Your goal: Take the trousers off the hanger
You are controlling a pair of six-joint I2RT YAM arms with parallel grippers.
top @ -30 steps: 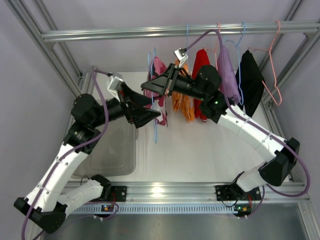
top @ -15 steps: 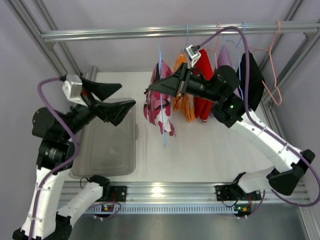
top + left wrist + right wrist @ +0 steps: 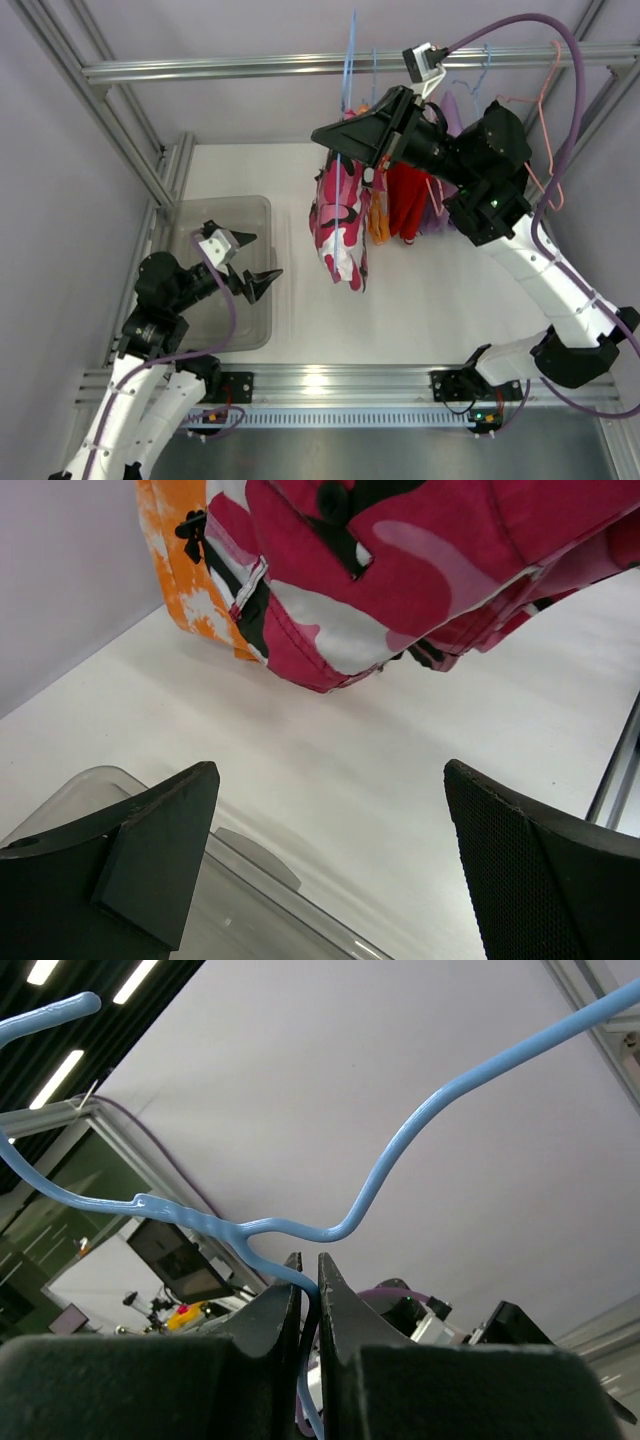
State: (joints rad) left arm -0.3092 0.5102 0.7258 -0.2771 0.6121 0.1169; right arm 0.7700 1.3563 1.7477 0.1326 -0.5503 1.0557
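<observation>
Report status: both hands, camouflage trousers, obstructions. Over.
Right hand shut on blue wire hanger. Left hand open, above clear plastic bin. Pink-white-black camouflage cloth trousers on that hanger. Orange blotched trousers hang close beside them.

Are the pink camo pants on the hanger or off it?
On. The pink camouflage trousers hang draped from the blue hanger, which the right gripper pinches by its wire.

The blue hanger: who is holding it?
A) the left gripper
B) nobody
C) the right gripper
C: the right gripper is shut on the blue hanger, while the left gripper is open and holds nothing.
</observation>
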